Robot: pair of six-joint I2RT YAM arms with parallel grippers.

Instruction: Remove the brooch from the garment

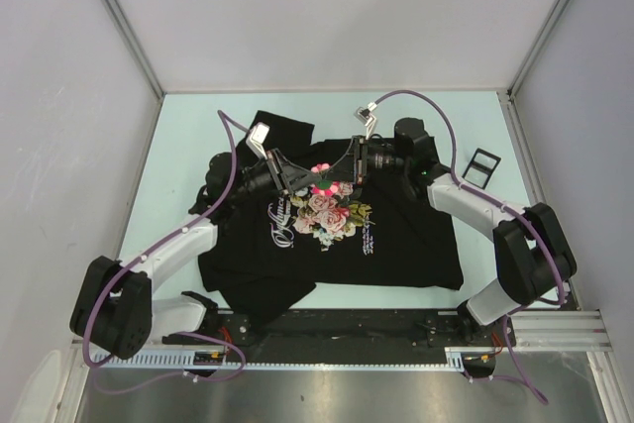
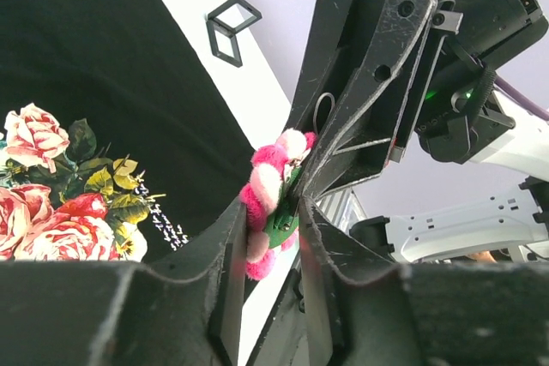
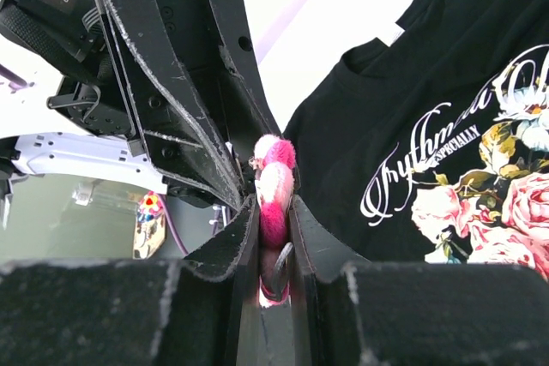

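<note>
Brooch (image 2: 268, 203) sits half hidden, clamped by left fingers (image 2: 227, 273) and right fingers (image 3: 244, 246) over garment (image 1: 416, 255); whether still pinned, unclear.

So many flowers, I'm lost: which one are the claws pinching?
The small fuzzy bright-pink brooch, clamped between the left gripper and right gripper; the paler roses are only printed on the shirt.

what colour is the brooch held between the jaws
The brooch is bright pink and whitish, green at the back; clearest in left wrist view.

White arm links (image 1: 168, 245), black joints (image 1: 111, 306), purple cables (image 1: 416, 93), scuffed black tool fingers (image 2: 360, 83).
</note>
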